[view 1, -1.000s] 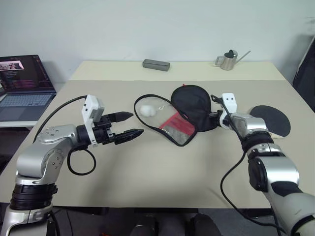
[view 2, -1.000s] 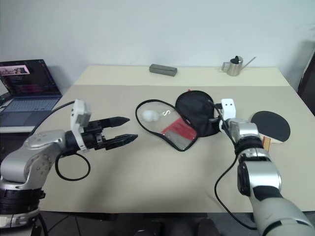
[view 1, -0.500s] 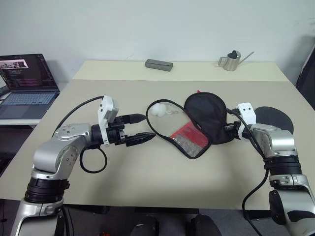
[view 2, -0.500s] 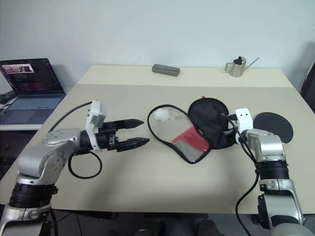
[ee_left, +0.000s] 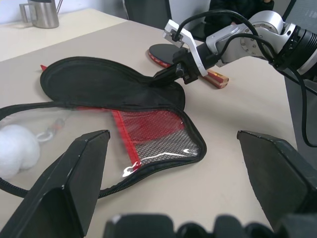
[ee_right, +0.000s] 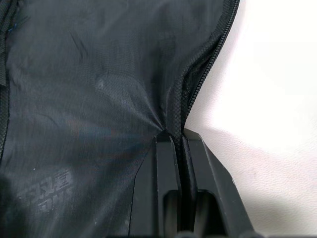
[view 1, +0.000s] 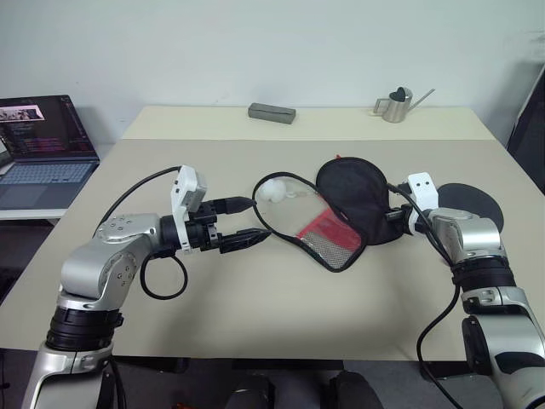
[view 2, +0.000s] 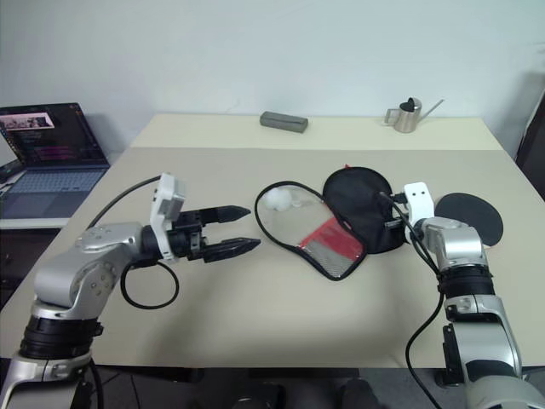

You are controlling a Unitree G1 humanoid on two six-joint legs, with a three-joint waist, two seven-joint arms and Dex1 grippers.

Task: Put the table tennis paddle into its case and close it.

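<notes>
right pincer [ee_right: 179, 148] clamped on case [view 1: 353, 192] edge | left pincer [view 1: 243, 222] apart, level

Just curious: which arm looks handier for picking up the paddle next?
Probably the right, though the left fingers are open and empty. The right fingers are pinching the case, but the paddle lies on that side.

The case [view 1: 353, 198] is black fabric with a red panel, black mesh over it and white table tennis balls [view 1: 273, 191]. The paddle [view 1: 471, 203] has a black face and a red-and-tan striped handle, on a tan table [view 1: 255, 290]. The watering can [view 1: 394, 105] is silver, the laptop [view 1: 43, 153] screen dark
</notes>
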